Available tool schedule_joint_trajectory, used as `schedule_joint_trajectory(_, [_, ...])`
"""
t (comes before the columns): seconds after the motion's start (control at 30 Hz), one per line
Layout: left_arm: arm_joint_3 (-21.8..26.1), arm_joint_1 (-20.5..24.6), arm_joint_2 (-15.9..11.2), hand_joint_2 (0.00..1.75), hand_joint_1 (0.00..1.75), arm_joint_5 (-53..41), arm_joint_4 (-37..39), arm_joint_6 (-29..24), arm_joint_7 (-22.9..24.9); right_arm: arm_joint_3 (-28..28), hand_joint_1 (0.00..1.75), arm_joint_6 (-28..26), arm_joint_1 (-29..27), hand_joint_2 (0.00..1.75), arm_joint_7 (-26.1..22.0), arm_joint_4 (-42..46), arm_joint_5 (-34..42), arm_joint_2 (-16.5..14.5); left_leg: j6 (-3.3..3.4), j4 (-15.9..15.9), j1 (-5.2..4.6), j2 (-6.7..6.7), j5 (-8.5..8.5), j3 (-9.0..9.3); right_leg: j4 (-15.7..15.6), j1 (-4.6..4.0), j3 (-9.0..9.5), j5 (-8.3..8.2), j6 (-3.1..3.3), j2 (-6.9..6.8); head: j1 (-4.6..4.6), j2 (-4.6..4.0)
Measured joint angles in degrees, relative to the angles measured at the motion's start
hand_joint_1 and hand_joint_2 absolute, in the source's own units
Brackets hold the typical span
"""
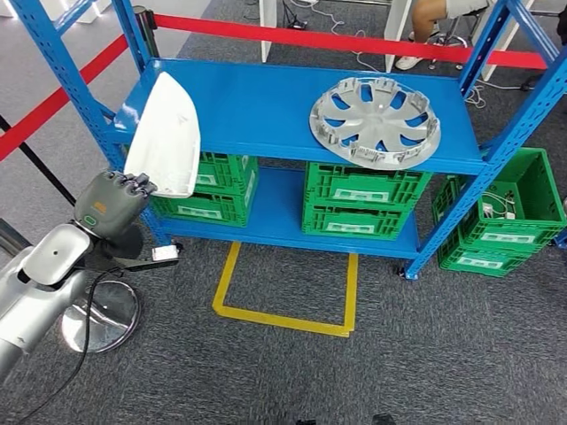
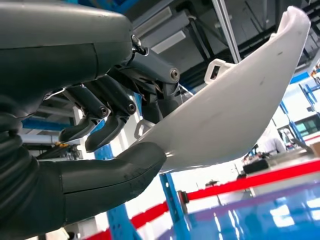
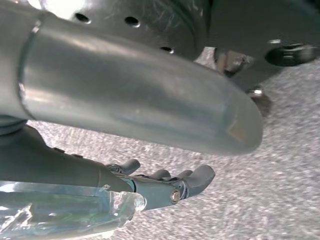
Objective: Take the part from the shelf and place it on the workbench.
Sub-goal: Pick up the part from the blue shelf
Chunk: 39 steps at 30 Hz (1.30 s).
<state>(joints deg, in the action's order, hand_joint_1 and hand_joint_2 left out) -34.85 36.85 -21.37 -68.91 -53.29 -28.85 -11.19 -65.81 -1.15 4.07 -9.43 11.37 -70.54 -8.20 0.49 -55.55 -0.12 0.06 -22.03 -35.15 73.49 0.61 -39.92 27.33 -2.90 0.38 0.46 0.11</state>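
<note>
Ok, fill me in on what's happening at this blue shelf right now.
The robot's left hand holds a white curved part by its lower edge, raised at the left end of the blue shelf; the left wrist view shows the thumb under it and the fingers on top. A silver wheel cover lies on the shelf's top level, with green crates below. The right hand hangs over the carpet, holding nothing. The part is not yet on any workbench.

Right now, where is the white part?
In the head view the white part is at the left end of the blue shelf, held up by the left hand, far from the silver wheel cover.
</note>
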Motion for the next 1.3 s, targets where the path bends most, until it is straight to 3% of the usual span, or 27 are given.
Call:
schedule_joint_trajectory(0.03, [0.21,-0.46,-0.58,1.75,1.75,0.3,-0.55,0.01,-0.14,0.01,0.0,-0.05,0.09,0.0,-0.01,0.0,-0.07,0.0,-0.21,-0.07,-0.01,-0.05,0.59,-0.67,-3.64,-0.05,2.98,-0.69,0.18,0.01,0.02,0.0])
schedule_joint_trajectory(0.1, [0.91,-1.28,-1.86,1.75,1.75,0.92,-1.9,0.08,-0.45,0.09,0.0,-0.15,0.39,0.0,-0.06,0.0,-0.26,0.0,-0.81,-0.23,-0.08,-0.05,1.61,-1.51,-11.9,-0.26,8.93,0.56,0.63,0.1,-0.05,0.0])
schedule_joint_trajectory(0.17, [1.79,-1.87,-3.06,1.75,1.75,1.4,-3.2,0.22,-0.71,0.27,0.0,-0.26,0.54,0.0,-0.12,0.0,-0.48,0.0,-1.47,-0.26,-0.06,0.04,2.55,-1.83,-15.58,-0.58,11.1,1.91,1.17,0.22,-0.1,0.0])
schedule_joint_trajectory(0.23, [2.45,-2.5,-4.0,1.75,1.75,1.73,-4.16,0.36,-0.85,0.43,0.0,-0.31,0.45,0.0,-0.11,0.0,-0.62,0.0,-2.12,-0.5,0.13,0.07,2.45,-2.24,-15.63,-0.51,10.28,1.2,2.06,0.14,-0.1,0.0])
schedule_joint_trajectory(0.27, [2.7,-2.9,-4.51,1.75,1.75,1.87,-4.6,0.41,-0.92,0.48,0.0,-0.35,0.46,0.0,-0.1,0.0,-0.67,0.0,-2.46,-1.52,0.2,0.04,0.98,-2.73,-15.63,-0.41,9.77,0.65,2.61,0.05,-0.19,0.0])
schedule_joint_trajectory(0.3, [2.89,-3.3,-5.03,1.75,1.75,2.01,-4.98,0.43,-0.98,0.52,0.0,-0.38,0.51,0.0,-0.1,0.0,-0.72,0.0,-2.77,-3.73,0.26,0.02,-1.58,-3.49,-15.69,-0.31,9.13,-0.02,3.06,-0.03,-0.27,0.0])
schedule_joint_trajectory(0.37, [3.43,-4.15,-5.99,1.75,1.75,2.41,-5.74,0.45,-1.23,0.69,0.0,-0.43,0.63,0.0,-0.14,0.0,-0.84,0.0,-3.21,-11.04,0.33,0.0,-7.48,-5.43,-15.61,-0.33,7.6,-1.37,3.45,-0.06,-0.4,0.0])
schedule_joint_trajectory(0.4, [3.77,-4.61,-6.4,1.75,1.75,2.69,-6.11,0.44,-1.39,0.8,0.0,-0.44,0.64,0.0,-0.16,0.0,-0.9,0.0,-3.35,-14.73,0.36,0.0,-9.13,-6.16,-15.56,-0.33,6.74,-2.02,3.42,-0.06,-0.39,0.0])
schedule_joint_trajectory(0.43, [4.08,-5.1,-6.78,1.75,1.75,2.98,-6.46,0.44,-1.6,0.89,0.0,-0.45,0.62,0.0,-0.2,0.0,-0.97,0.0,-3.42,-17.15,0.39,0.0,-9.29,-6.28,-15.51,-0.33,5.93,-2.61,3.37,-0.06,-0.39,0.0])
schedule_joint_trajectory(0.47, [4.4,-5.61,-7.17,1.75,1.75,3.28,-6.88,0.44,-1.79,0.95,0.0,-0.47,0.6,0.0,-0.25,0.0,-1.02,0.0,-3.45,-17.81,0.43,0.0,-8.21,-5.58,-15.43,-0.32,5.13,-3.18,3.29,-0.06,-0.4,0.0])
schedule_joint_trajectory(0.53, [5.13,-6.54,-7.95,1.75,1.75,3.74,-7.87,0.55,-2.12,1.0,0.0,-0.54,0.62,0.0,-0.34,0.0,-1.09,0.0,-3.39,-13.04,0.58,0.0,-4.93,-1.16,-15.27,-0.29,3.77,-4.25,3.0,-0.02,-0.41,0.0])
schedule_joint_trajectory(0.6, [6.09,-7.18,-8.64,1.75,1.75,4.08,-9.01,0.84,-2.44,1.05,0.0,-0.7,0.69,0.0,-0.44,0.0,-1.14,0.01,-3.08,-4.44,0.6,-0.06,-4.64,4.67,-15.14,-0.45,2.75,-5.24,2.49,0.01,-0.35,0.0])
schedule_joint_trajectory(0.63, [6.63,-7.46,-8.92,1.75,1.75,4.26,-9.5,1.01,-2.61,1.07,0.0,-0.83,0.73,0.0,-0.48,0.0,-1.17,0.01,-2.83,-1.5,0.49,-0.09,-5.21,6.37,-15.22,-0.51,2.41,-5.83,2.17,0.04,-0.34,0.0])
schedule_joint_trajectory(0.67, [7.14,-7.8,-9.16,1.75,1.75,4.43,-9.9,1.24,-2.79,1.08,0.0,-0.96,0.72,0.0,-0.5,0.0,-1.21,0.01,-2.45,0.13,0.3,-0.13,-5.6,7.01,-15.43,-0.51,2.12,-6.48,1.84,0.05,-0.32,0.0])
schedule_joint_trajectory(0.73, [8.03,-8.7,-9.46,1.75,1.75,4.75,-10.47,1.79,-3.1,1.12,0.0,-1.25,0.48,0.0,-0.51,0.0,-1.33,0.01,-1.55,0.62,0.17,-0.03,-4.83,6.25,-15.76,-0.35,1.47,-7.16,1.12,0.09,-0.33,0.0])
schedule_joint_trajectory(0.8, [8.55,-9.5,-9.67,1.75,1.75,5.04,-10.95,2.28,-3.41,1.2,0.0,-1.5,0.12,0.0,-0.48,0.0,-1.46,0.02,-0.59,0.78,0.29,0.12,-3.84,5.22,-13.18,-0.28,0.13,-4.22,0.57,0.06,-0.04,0.0])
schedule_joint_trajectory(0.87, [9.14,-10.1,-9.92,1.75,1.75,5.33,-11.4,2.62,-3.68,1.35,0.0,-1.83,0.07,0.0,-0.42,0.0,-1.58,0.02,0.01,0.77,0.25,-0.01,-3.02,4.13,-5.97,-0.27,-2.04,1.06,0.35,0.02,0.24,0.0])
schedule_joint_trajectory(0.9, [9.5,-10.36,-10.03,1.75,1.75,5.45,-11.56,2.82,-3.76,1.44,0.0,-2.04,0.15,0.0,-0.39,0.0,-1.65,0.02,0.12,0.76,0.17,-0.15,-2.58,3.57,-2.06,-0.28,-2.94,2.71,0.31,0.02,0.25,0.0])
schedule_joint_trajectory(0.93, [9.84,-10.59,-10.15,1.75,1.75,5.54,-11.64,3.01,-3.81,1.52,0.0,-2.26,0.22,0.0,-0.35,0.0,-1.71,0.02,0.15,0.74,0.06,-0.37,-2.14,3.04,0.7,-0.31,-3.29,3.18,0.37,0.02,0.25,0.0])
schedule_joint_trajectory(0.97, [10.12,-10.82,-10.24,1.75,1.75,5.63,-11.7,3.18,-3.84,1.61,0.0,-2.46,0.23,0.0,-0.28,0.0,-1.79,0.02,0.13,0.73,-0.04,-0.65,-1.71,2.55,1.47,-0.38,-2.69,2.49,0.54,0.06,0.24,0.0])
schedule_joint_trajectory(1.0, [10.38,-11.02,-10.35,1.75,1.75,5.72,-11.79,3.33,-3.86,1.72,0.0,-2.67,0.23,0.0,-0.21,0.0,-1.9,0.02,0.08,0.72,-0.12,-0.98,-1.32,2.12,-0.01,-0.49,-1.02,1.11,0.82,0.18,0.24,0.0])
schedule_joint_trajectory(1.07, [10.99,-11.26,-10.5,1.75,1.75,5.9,-12.08,3.56,-3.91,1.9,0.0,-3.02,0.24,0.0,-0.1,0.02,-2.11,0.17,-0.15,0.69,-0.24,-1.84,-0.62,1.39,-7.67,-0.66,4.73,-0.88,1.81,1.67,0.21,0.0])
schedule_joint_trajectory(1.13, [11.53,-11.3,-10.64,1.75,1.75,6.03,-12.5,3.71,-3.93,2.11,0.0,-3.28,0.31,0.0,-0.03,0.05,-2.34,0.38,-0.63,0.62,-0.15,-2.79,0.09,0.76,-14.48,-0.7,9.23,-0.49,2.43,3.32,0.23,0.0])
schedule_joint_trajectory(1.17, [11.75,-11.34,-10.73,1.75,1.75,6.09,-12.65,3.77,-3.93,2.25,0.0,-3.37,0.36,0.0,-0.01,0.07,-2.48,0.46,-0.96,0.6,-0.06,-3.27,0.47,0.44,-15.94,-0.73,10.1,0.07,2.53,3.52,0.22,0.0])
schedule_joint_trajectory(1.23, [12.21,-11.7,-10.99,1.75,1.75,6.17,-12.9,3.85,-3.93,2.47,0.0,-3.5,0.4,0.0,0.04,0.07,-2.7,0.44,-1.65,0.51,0.13,-4.07,0.95,-0.09,-16.76,-0.72,10.03,0.02,2.59,2.49,0.23,0.0])
schedule_joint_trajectory(1.3, [12.61,-11.99,-11.28,1.75,1.75,6.32,-13.08,3.93,-3.93,2.64,0.0,-3.57,0.44,0.0,0.04,0.07,-2.85,0.42,-2.35,-1.78,0.1,-3.27,-0.91,-1.41,-17.21,-0.45,9.93,-0.5,3.04,1.27,-0.06,0.0])
